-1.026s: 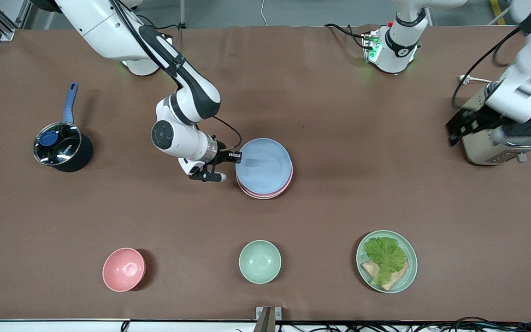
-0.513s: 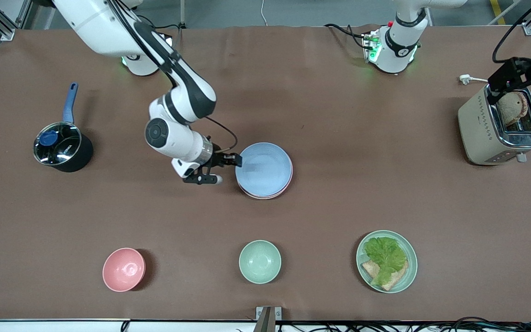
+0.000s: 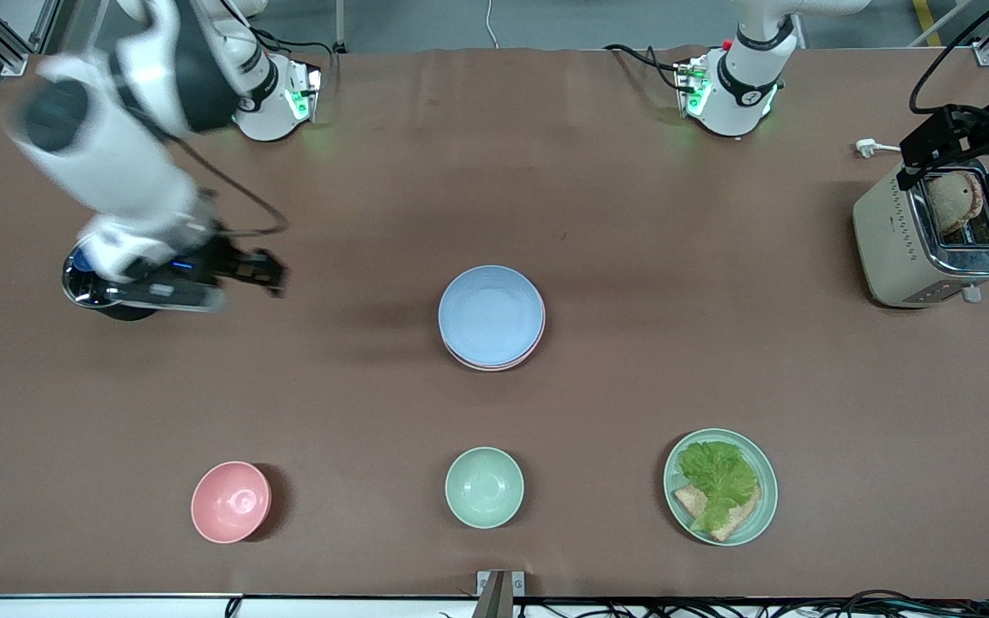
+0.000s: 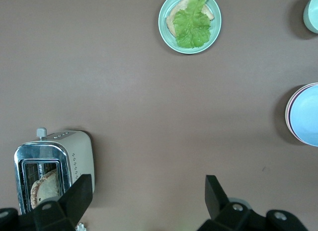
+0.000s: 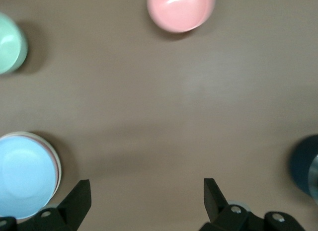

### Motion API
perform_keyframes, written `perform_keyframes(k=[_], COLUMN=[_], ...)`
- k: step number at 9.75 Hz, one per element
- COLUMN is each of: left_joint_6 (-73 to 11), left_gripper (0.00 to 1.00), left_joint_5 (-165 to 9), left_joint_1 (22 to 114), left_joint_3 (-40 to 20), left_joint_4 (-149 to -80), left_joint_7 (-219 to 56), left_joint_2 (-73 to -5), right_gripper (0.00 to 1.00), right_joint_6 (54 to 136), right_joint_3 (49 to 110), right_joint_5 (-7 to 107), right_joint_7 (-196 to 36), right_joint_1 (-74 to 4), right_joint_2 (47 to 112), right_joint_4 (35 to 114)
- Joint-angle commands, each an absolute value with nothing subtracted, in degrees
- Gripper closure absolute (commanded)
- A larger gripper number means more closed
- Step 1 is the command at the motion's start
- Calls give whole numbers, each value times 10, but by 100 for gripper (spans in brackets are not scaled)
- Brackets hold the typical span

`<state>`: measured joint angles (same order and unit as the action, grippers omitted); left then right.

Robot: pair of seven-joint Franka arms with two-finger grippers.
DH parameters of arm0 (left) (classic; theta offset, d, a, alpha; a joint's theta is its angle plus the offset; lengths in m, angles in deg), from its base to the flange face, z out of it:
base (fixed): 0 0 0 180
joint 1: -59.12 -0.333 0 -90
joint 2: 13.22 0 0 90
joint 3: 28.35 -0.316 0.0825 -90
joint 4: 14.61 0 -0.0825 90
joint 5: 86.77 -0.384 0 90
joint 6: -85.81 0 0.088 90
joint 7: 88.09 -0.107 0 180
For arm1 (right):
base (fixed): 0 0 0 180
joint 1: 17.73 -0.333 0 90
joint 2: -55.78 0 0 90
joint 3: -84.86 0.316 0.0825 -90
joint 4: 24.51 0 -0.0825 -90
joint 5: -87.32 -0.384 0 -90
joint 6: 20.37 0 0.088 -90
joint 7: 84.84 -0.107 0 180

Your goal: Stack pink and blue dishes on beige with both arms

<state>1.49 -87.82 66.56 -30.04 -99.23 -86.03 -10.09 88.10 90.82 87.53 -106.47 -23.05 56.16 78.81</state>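
Observation:
The pale blue plate [image 3: 491, 313] lies on top of a stack at the table's middle, with the pink plate's rim [image 3: 494, 366] showing just under it. The beige plate is hidden in the front view. In the right wrist view a thin pale edge [image 5: 59, 172] shows under the blue plate [image 5: 25, 174] and the pink rim [image 5: 53, 159]. My right gripper [image 3: 271, 275] [image 5: 146, 191] hangs open and empty over bare table, between the saucepan and the stack. Over the toaster, my left gripper [image 3: 958, 167] [image 4: 147, 191] is open and holds nothing. The left wrist view catches the stack [image 4: 305, 116] at its edge.
A lidded saucepan [image 3: 108, 283] sits under the right arm. A toaster [image 3: 932, 236] holding bread stands at the left arm's end. Nearest the front camera are a pink bowl [image 3: 230, 502], a mint bowl [image 3: 484, 487] and a mint plate with lettuce and toast [image 3: 720, 487].
My right gripper has left the blue plate's rim and swung away toward the saucepan. The blue plate stays on the stack. The left gripper has settled over the toaster.

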Motion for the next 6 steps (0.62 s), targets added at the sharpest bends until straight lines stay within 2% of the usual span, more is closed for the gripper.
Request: perform_keyframes(k=[1, 3, 5, 6], left_joint_6=[25, 26, 26, 26], left_gripper=[0, 0, 0, 0], left_joint_5=[-869, -869, -842, -843], left_joint_1=[666, 664, 657, 657], left_joint_3=[-303, -302, -301, -301], left_joint_4=[-984, -988, -992, -992], left_joint_7=[-866, -862, -855, -853], left_joint_2=[-118, -115, -111, -112], right_gripper=[0, 0, 0, 0], right_joint_6=[810, 750, 665, 654], right_joint_3=[842, 843, 842, 839], right_joint_5=[885, 881, 879, 879], right_joint_7=[-995, -950, -933, -934], right_joint_1=[-220, -163, -148, -149], right_joint_2=[574, 574, 576, 576], right_joint_4=[697, 633, 563, 560])
